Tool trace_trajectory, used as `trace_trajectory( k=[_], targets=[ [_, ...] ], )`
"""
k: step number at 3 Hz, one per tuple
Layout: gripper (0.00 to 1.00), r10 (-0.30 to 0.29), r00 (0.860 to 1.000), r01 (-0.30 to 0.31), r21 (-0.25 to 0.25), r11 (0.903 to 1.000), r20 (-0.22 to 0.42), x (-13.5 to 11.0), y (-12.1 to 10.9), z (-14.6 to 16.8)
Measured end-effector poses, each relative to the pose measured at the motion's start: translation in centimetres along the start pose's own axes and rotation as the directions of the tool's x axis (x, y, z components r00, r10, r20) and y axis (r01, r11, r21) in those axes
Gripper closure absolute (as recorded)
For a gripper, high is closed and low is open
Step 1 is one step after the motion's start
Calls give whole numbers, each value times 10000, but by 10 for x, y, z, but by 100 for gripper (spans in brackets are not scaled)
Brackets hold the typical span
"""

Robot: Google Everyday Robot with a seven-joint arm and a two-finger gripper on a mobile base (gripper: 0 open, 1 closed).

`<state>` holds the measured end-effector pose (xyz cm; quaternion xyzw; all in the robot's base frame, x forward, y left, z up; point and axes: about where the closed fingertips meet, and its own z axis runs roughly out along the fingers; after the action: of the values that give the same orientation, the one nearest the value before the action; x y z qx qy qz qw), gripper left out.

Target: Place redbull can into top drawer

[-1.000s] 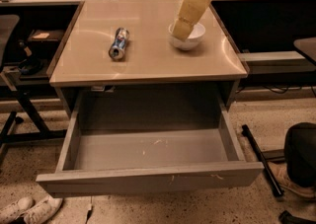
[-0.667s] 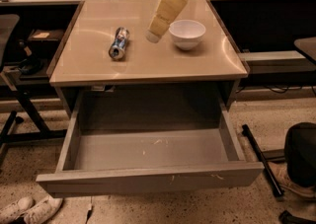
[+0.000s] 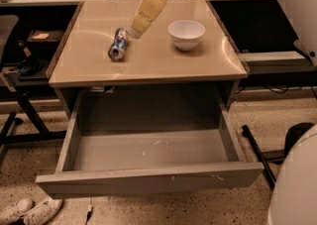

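Observation:
The redbull can (image 3: 118,44) lies on its side on the beige tabletop (image 3: 148,60), left of centre, one silver end facing me. My gripper (image 3: 134,31), with pale yellow fingers, hangs from the arm at the top of the camera view, its tip just right of the can's far end and close to it. The top drawer (image 3: 148,154) is pulled wide open below the table's front edge. Its grey floor has pale scuff marks and holds nothing.
A white bowl (image 3: 186,34) stands on the tabletop right of the gripper. Dark desks flank the table on both sides. A chair base (image 3: 15,120) is at the left, white shoes (image 3: 27,211) at the bottom left, part of my white body at the right.
My gripper has swung left, from over the white bowl across the table to beside the redbull can. The can, bowl and drawer have not moved.

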<state>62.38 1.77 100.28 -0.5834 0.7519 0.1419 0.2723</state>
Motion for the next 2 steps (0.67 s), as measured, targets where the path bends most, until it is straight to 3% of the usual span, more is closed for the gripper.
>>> trace_trajectory(
  k=[1,2],
  targets=[
    [0,17,9998,-16,-48,10000,190,-1,-3,6],
    [0,936,9931,-945,92,9955,709,3,-29,30]
  ],
)
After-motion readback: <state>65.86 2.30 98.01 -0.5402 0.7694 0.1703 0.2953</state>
